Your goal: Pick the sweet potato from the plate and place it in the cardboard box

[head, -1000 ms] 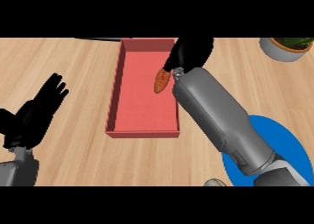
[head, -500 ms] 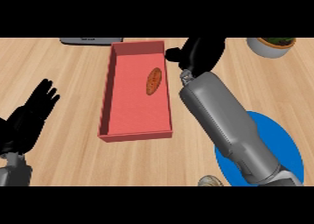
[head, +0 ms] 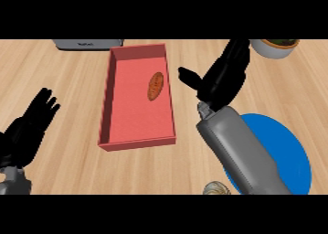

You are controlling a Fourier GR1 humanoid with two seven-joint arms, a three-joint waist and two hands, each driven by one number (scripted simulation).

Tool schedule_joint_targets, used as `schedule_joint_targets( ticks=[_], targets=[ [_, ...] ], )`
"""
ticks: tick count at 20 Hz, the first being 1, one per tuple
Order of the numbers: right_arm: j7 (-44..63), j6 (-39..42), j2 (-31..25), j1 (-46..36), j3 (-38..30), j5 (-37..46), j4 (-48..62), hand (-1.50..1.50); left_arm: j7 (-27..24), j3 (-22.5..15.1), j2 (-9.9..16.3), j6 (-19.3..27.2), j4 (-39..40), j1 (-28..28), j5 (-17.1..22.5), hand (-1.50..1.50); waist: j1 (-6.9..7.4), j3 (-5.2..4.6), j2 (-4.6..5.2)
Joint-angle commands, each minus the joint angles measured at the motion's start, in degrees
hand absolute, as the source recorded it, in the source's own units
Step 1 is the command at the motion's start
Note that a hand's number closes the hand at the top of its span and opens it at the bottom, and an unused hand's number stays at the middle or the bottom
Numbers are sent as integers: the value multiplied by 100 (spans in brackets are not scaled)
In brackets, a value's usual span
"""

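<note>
The sweet potato [head: 156, 85], orange-brown and oblong, lies inside the red-pink box [head: 126, 137], against its right wall in the far half. My right hand [head: 222, 78] hovers just right of the box with fingers straight and spread, holding nothing and clear of the potato. The blue plate [head: 288, 155] sits at the lower right, partly hidden by my right forearm, with nothing visible on it. My left hand [head: 24, 132] rests open at the left edge, fingers up.
A grey appliance [head: 88, 44] stands at the back, left of the box's far end. A white bowl-like pot [head: 275, 47] sits at the back right. A small round object [head: 216, 188] shows at the bottom beside my right forearm.
The sweet potato left my right hand and now lies in the box. The right hand has opened and pulled away to the right of the box. The left hand stays put.
</note>
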Motion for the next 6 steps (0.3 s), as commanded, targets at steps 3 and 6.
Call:
schedule_joint_targets(
  ticks=[3,6],
  targets=[
    [1595,-342,39,1180,757,680,-1292,-150,170,99,79,30,-78,-68,65,0,-87,-2,32],
    [1601,-122,39,1752,884,1039,-1952,-150,-9,-10,-37,40,-199,257,-70,0,-87,-3,30]
  ],
)
